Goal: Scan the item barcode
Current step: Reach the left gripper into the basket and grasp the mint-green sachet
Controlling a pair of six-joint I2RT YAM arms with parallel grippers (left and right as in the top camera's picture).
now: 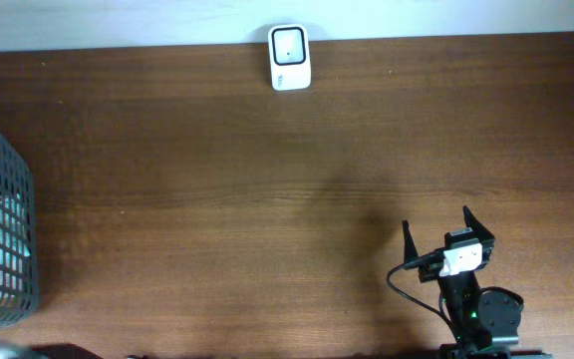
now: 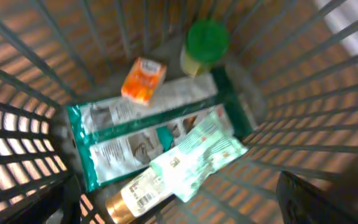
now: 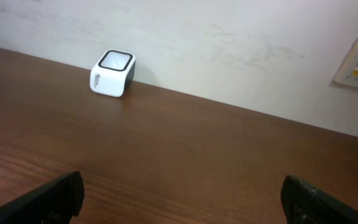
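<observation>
Your L gripper (image 2: 179, 186) hangs spread wide over the basket (image 2: 303, 124), gripping nothing; inside lie an orange pack (image 2: 143, 79) & barcode-labelled bottle (image 2: 143, 191). R gripper (image 1: 434, 217) also released, facing the scanner (image 1: 289, 57) at the table (image 1: 217, 199) far edge

Under our left claw (image 2: 179, 186), in the dark grey wire basket (image 2: 17, 74), we see an orange-and-white small carton (image 2: 143, 79), a green-lidded pale yellow jar (image 2: 205, 42), a teal-edged white flat packet (image 2: 135, 134), a pale mint printed pouch (image 2: 197, 155) and a gold bottle with a white barcode label (image 2: 132, 196). Ahead of our right claw (image 3: 182, 183), we see a white cube scanner with a black top (image 3: 112, 73) on the brown wood-grain table (image 3: 197, 162).
</observation>
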